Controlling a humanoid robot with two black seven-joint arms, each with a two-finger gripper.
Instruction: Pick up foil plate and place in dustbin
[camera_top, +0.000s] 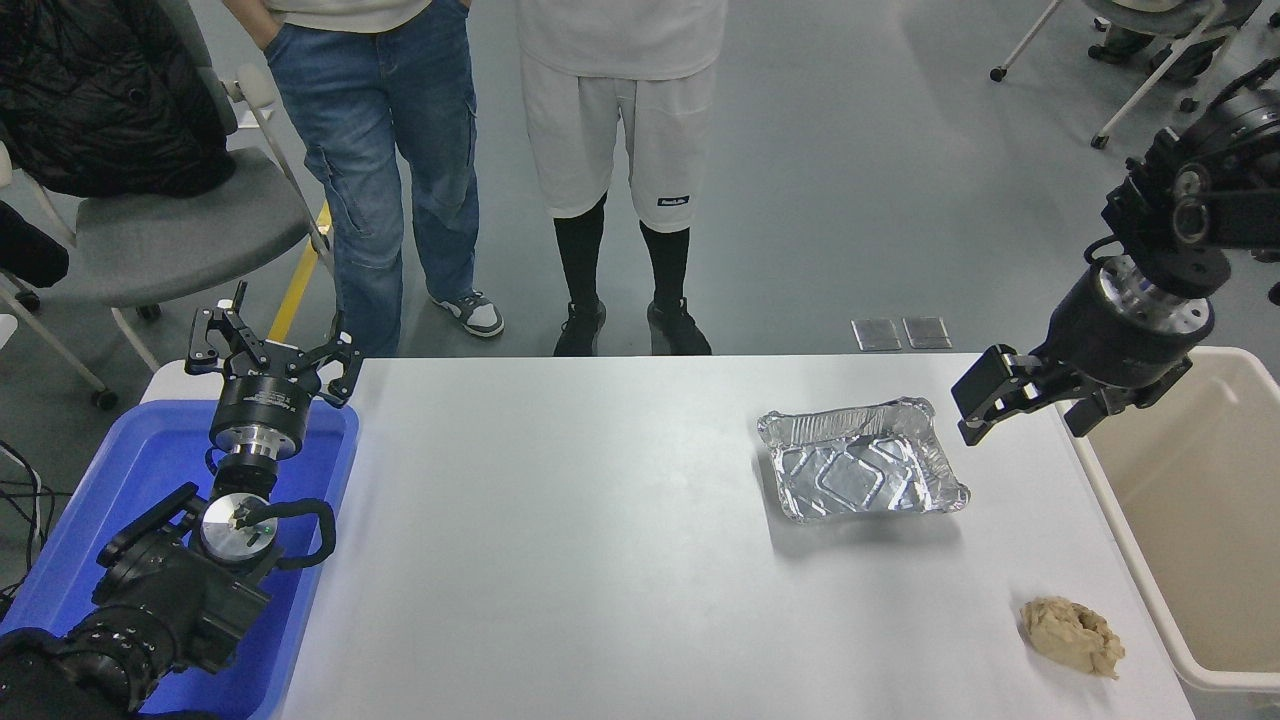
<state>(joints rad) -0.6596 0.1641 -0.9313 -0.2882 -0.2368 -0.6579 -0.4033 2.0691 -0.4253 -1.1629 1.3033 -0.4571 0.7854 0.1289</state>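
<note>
Foil plate (862, 462) lies flat on the white bench (560, 560), right of centre, open side up. Right pincer (1030, 405) hangs spread and empty just beside the plate's far right corner, not touching. Dustbin (1200, 520) stands off the bench's right edge. Tan paper wad (1072, 635) near front right. Left pincer (272, 350) parked spread over blue tub (130, 480).

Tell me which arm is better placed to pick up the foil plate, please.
The right. Its end effector hangs open beside the foil plate, near its far right corner, with the dustbin close by. The left end effector is parked over the blue tub, far across the table.
</note>
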